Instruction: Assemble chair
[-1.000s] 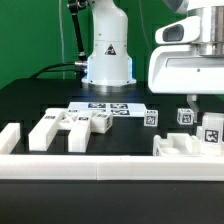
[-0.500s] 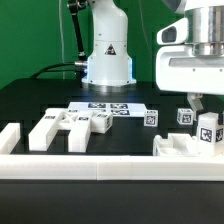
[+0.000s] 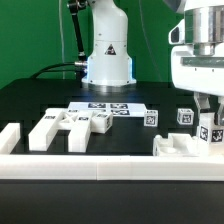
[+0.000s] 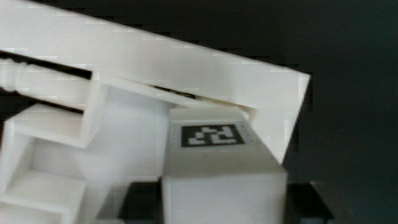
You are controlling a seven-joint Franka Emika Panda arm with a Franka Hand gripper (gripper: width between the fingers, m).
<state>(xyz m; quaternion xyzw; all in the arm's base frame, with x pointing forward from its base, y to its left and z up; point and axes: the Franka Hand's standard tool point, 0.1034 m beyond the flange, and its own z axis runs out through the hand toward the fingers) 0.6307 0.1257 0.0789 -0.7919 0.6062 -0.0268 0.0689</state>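
Note:
My gripper (image 3: 211, 121) hangs at the exterior view's right, shut on a white tagged bar (image 3: 212, 131) of the chair. The bar stands upright just beside a low white chair assembly (image 3: 177, 146) at the front right; I cannot tell whether they touch. In the wrist view the bar (image 4: 221, 160) runs out between my dark fingers (image 4: 150, 206) toward a broad white slab (image 4: 178, 70) and stepped white pieces (image 4: 68, 150). My gripper (image 4: 222, 206) clamps the bar on both sides.
Loose white chair parts (image 3: 52, 128) lie at the front left, and two small tagged cubes (image 3: 150, 117) (image 3: 184, 116) sit mid-table. The marker board (image 3: 108, 108) lies before the robot base (image 3: 108, 55). A long white border rail (image 3: 100, 166) runs along the front.
My gripper has kept the tagged bar in about the same place, close to the low assembly. The loose parts have stayed put.

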